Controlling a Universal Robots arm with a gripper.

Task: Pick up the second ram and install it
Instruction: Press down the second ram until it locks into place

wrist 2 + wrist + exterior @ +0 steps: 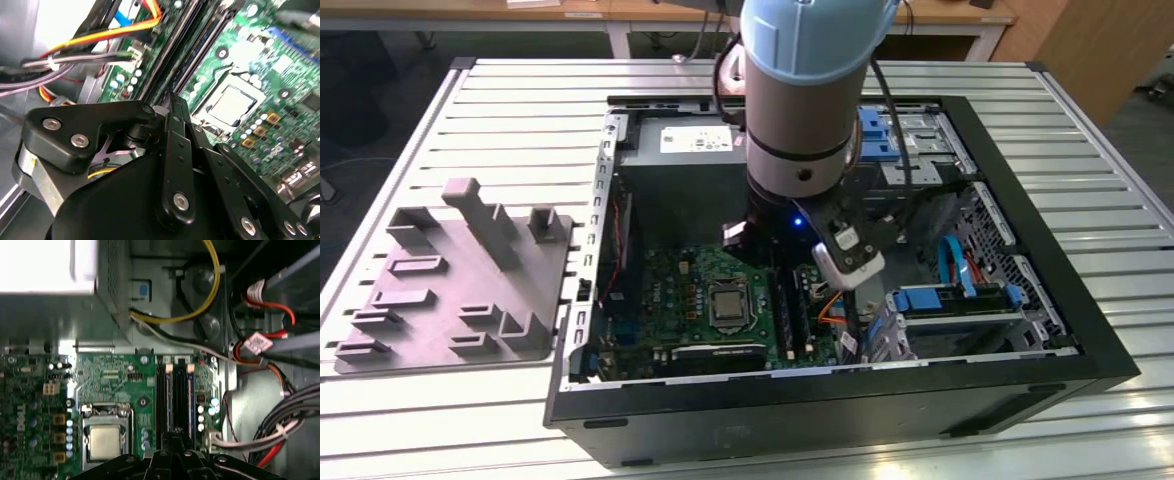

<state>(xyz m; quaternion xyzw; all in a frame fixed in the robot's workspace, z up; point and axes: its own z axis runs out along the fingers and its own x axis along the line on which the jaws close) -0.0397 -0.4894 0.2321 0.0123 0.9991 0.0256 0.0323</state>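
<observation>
Robot gripper down inside an open computer case.

The white label (694,140) on the grey box beyond the gripper (854,262) has print too small to read. The gripper's fingers (175,135) look pressed together. The second ram (179,400) seems to be the thin dark strip in the long black slots (161,400) right under the tip, hard to tell apart. The silver chip socket (104,440) sits beside it, and orange and yellow wires (110,35) crowd the other side.

Ram (179,395): thin, long, dark board seen edge-on in first wrist view. Stands upright on long edge among memory slots, just beside CPU socket (105,440), parallel to socket's side. In exterior view, dark strip (790,312) on socket's (724,303) right. Whether fully seated in slot: cannot tell.
</observation>
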